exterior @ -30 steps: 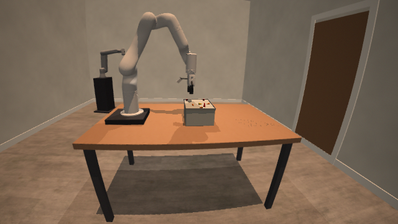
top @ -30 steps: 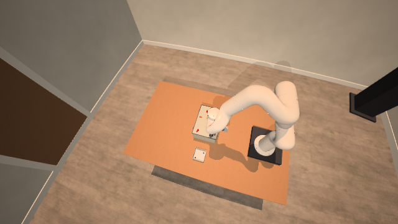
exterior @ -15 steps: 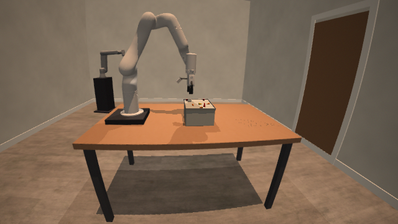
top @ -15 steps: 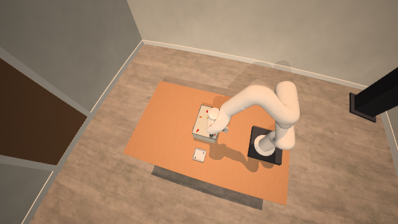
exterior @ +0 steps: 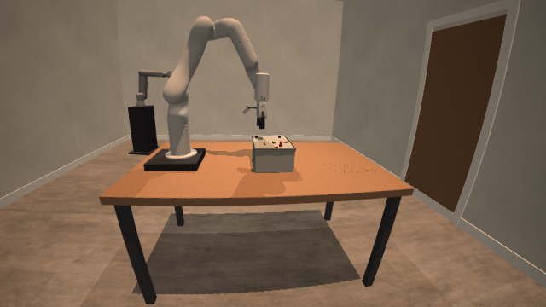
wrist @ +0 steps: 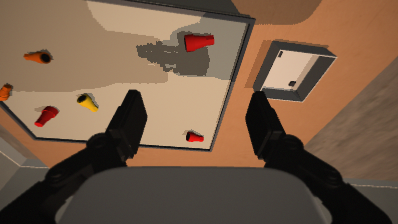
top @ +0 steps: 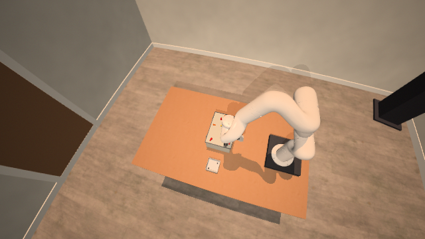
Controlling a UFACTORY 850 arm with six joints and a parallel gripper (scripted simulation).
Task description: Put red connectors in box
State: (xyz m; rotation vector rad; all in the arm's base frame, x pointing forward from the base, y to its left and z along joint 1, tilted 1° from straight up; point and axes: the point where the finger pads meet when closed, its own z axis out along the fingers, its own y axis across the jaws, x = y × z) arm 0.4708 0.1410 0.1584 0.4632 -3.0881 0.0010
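My gripper (wrist: pixel 196 104) is open and empty, hovering above the near edge of the tool case lid (wrist: pixel 125 80). In the wrist view a small red connector (wrist: pixel 194 136) lies on the lid just between and below my fingers. A larger red connector (wrist: pixel 199 41) lies near the lid's far corner, and a third red one (wrist: pixel 45 116) is at the left. A yellow connector (wrist: pixel 88 102) and orange connectors (wrist: pixel 38 57) lie on the lid too. The open steel junction box (wrist: pixel 294 71) sits on the table beside the case; it looks empty. The gripper (exterior: pixel 261 123) hangs above the case (exterior: pixel 273 154).
The arm's black base plate (top: pixel 283 160) stands on the table to the right of the case (top: pixel 220 132). The junction box (top: pixel 212 164) lies in front of the case. A black pedestal (exterior: pixel 142 129) stands on the floor behind the table.
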